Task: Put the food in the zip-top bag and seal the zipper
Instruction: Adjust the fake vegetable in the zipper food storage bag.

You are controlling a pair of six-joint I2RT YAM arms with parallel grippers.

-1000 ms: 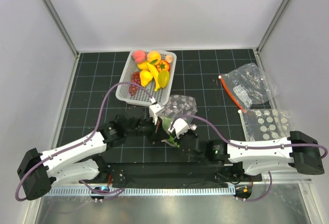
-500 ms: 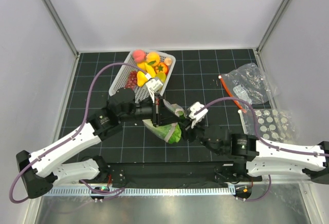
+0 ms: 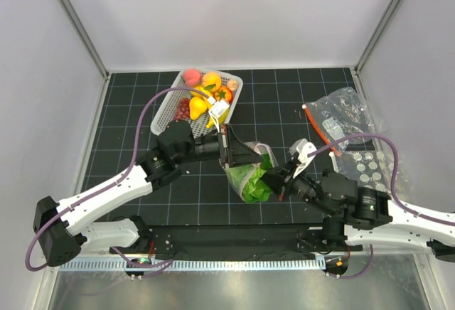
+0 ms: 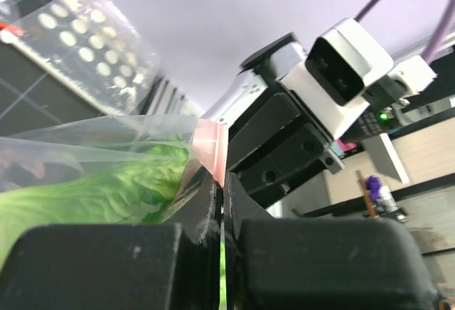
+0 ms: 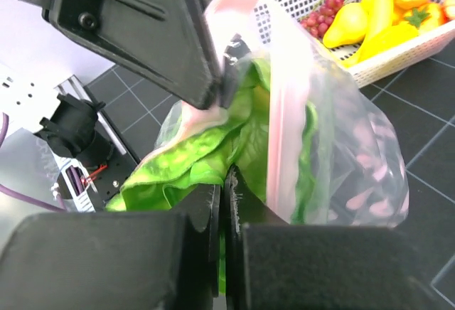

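Note:
The dotted zip-top bag (image 3: pixel 250 159) hangs above the mat. My left gripper (image 3: pixel 229 148) is shut on its mouth edge, right beside the pinkish zipper (image 4: pixel 211 145). A green cabbage (image 3: pixel 253 180) sits inside the bag, with a leaf poking out at the mouth. In the right wrist view, my right gripper (image 5: pixel 224 182) is shut with a cabbage leaf (image 5: pixel 192 161) pinched between its fingers, and the zipper (image 5: pixel 284 118) arcs over it. The rest of the food (image 3: pixel 206 99) lies in a white basket (image 3: pixel 165 114) at the back: a banana, grapes, a peach and orange and yellow pieces.
An undotted clear bag (image 3: pixel 343 119) with an orange-red strip lies at the right. Nearer, a flat dotted bag (image 3: pixel 371 169) lies by the right arm. Grey walls close in the black gridded mat (image 3: pixel 121 132). A metal rail runs along the near edge.
Both arms have lifted the bag and cabbage up and a little rightward. The right gripper, open a moment ago, has shut on the cabbage leaf. The left keeps its hold.

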